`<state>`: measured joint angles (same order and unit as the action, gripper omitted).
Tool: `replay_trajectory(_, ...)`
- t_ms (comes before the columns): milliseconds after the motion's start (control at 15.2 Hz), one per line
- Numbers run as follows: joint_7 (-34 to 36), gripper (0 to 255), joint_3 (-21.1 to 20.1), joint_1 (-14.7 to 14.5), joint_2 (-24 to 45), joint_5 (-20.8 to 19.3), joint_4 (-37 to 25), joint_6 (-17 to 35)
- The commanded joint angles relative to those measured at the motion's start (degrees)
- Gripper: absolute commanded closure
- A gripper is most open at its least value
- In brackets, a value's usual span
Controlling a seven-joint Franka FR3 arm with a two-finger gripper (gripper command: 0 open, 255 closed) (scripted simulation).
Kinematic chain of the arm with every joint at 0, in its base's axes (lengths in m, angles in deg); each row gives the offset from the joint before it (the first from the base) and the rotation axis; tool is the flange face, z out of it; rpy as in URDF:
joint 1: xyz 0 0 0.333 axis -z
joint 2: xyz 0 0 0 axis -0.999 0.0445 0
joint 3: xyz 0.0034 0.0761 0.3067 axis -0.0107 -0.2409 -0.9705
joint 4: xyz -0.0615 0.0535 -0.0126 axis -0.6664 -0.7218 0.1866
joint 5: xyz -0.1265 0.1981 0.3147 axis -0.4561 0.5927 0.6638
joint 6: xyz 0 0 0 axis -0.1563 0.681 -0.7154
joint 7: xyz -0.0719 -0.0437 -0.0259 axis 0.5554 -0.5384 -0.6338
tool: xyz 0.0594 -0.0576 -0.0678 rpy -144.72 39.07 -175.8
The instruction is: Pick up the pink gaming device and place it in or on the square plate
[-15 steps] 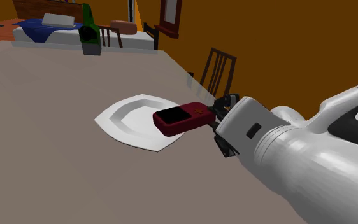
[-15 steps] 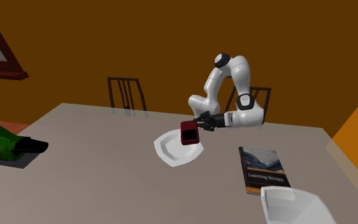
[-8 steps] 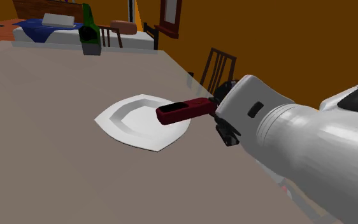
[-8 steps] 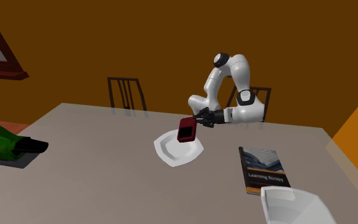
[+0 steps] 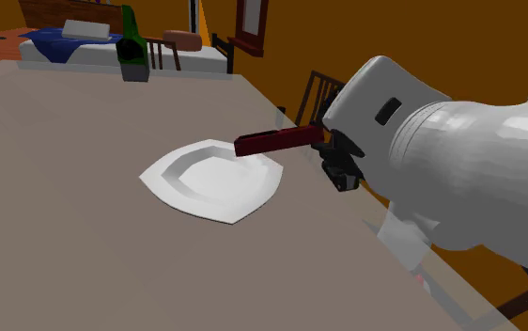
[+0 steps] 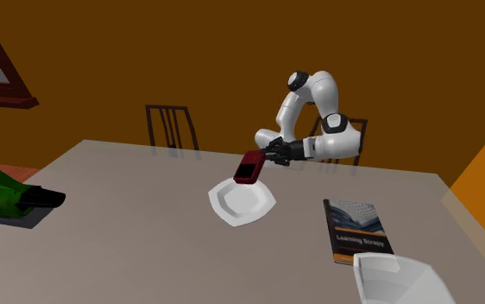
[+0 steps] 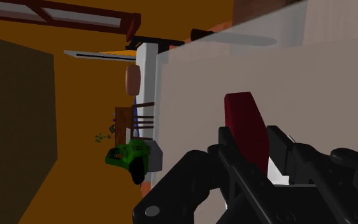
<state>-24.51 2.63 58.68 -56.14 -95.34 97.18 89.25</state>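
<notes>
The gripper (image 5: 320, 143) clasps one end of the device (image 5: 273, 142), a flat dark-red slab held aloft, tilted, seemingly over the arm-side rim of the plate (image 5: 179, 184). The plate is smooth, white and square, with a raised rim. Bare grey table (image 5: 65, 207) lies open around it

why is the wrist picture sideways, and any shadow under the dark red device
Wrist view: camera rolled nearly sideways, so the edge of the grey table runs upright. Shoulder view: even light; the dark red gaming device in the black end effector casts no distinct shadow on the white square plate.
</notes>
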Motion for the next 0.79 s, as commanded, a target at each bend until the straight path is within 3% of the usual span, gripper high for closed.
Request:
replay_trajectory(0,0.35,255,-0.35,-0.20,-0.97,-1.19,-1.58,0.44)
replay_trajectory(396,1.27,255,-2.14,9.82,10.18,-8.46,-9.99,4.30)
replay_trajectory(726,4.34,255,-3.24,9.76,10.85,-8.06,-7.29,5.61)
